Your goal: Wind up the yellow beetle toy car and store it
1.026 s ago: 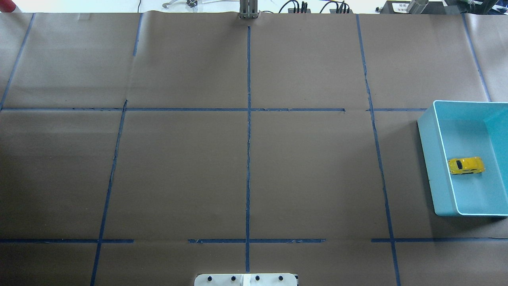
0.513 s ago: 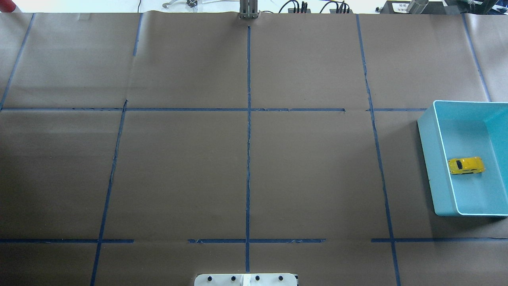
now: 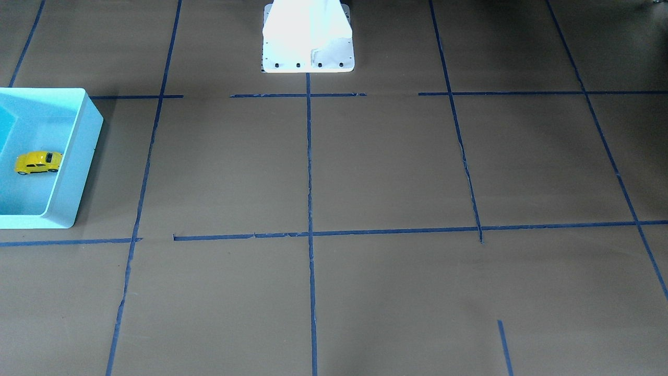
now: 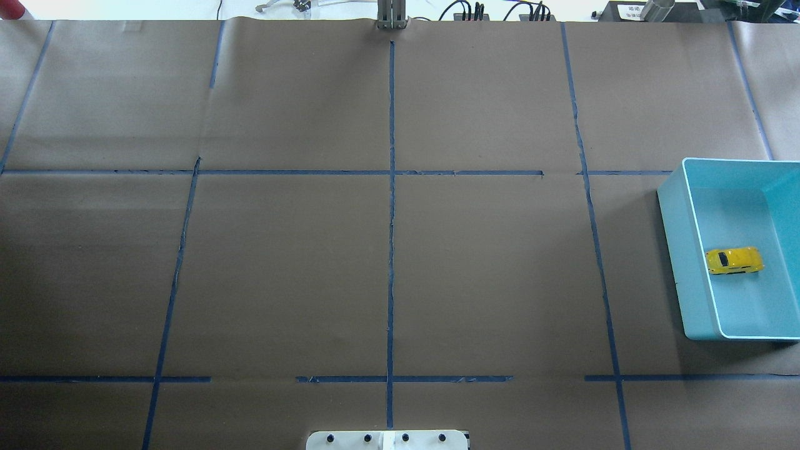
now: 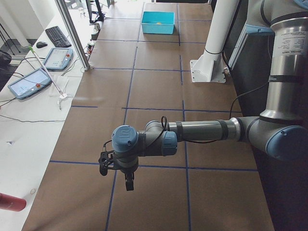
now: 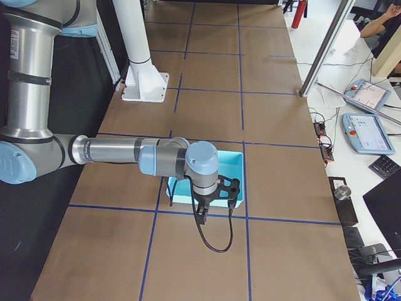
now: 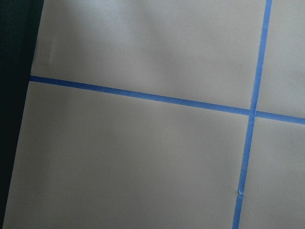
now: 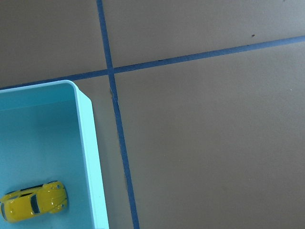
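Exterior right: right gripper (image 6: 202,215) is hanging nearest the camera, fingers pointing down. In that picture it is overlapping the near wall of the bin (image 6: 233,164). Can't tell how far apart the fingers are standing; this side angle isn't showing it. They aren't gripping anything. Right wrist cam is looking down on one bin corner, with the car (image 8: 33,207) showing inside the bin, so car and gripper are sitting apart.

Car is resting upright on its wheels on the bin floor. It is lying crosswise, one end just beside the bin wall facing table centre.

Past the bin, brown paper (image 4: 281,269) is covering the table, with blue tape (image 4: 390,250) running across it in a grid. White base plate (image 4: 350,440) is sitting at the robot-side edge, well apart from the bin, about mid-table.

Left gripper (image 5: 128,183) is hanging over the paper at the table end opposite the bin, well apart from it. It is showing in the exterior left view alone, so its opening: can't tell either. It is holding nothing. Left wrist cam is showing paper and a tape crossing.
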`<action>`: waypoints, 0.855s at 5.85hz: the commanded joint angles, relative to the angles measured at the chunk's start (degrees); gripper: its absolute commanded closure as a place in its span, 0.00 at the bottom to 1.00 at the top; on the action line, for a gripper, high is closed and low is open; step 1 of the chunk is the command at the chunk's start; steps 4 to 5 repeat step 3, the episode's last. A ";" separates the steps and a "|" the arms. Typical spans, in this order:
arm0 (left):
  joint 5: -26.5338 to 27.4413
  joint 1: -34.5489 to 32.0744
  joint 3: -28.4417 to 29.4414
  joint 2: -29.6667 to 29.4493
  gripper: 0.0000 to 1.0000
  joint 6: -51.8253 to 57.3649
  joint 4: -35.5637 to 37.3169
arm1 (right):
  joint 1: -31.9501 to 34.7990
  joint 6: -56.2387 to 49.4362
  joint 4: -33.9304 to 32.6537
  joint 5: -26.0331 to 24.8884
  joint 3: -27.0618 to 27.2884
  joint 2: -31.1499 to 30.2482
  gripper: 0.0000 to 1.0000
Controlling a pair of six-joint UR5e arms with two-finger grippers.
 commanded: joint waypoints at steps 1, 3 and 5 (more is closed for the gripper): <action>0.00 0.00 0.00 -0.07 0.00 0.00 0.04 | -0.02 0.00 0.10 0.11 -0.24 -0.02 0.00; 0.00 0.00 0.00 -0.07 0.00 0.00 0.04 | -0.02 0.00 0.28 0.02 0.29 0.16 0.00; 0.00 0.00 0.00 -0.07 0.00 0.00 0.04 | -0.02 0.00 0.28 0.02 0.29 0.16 0.00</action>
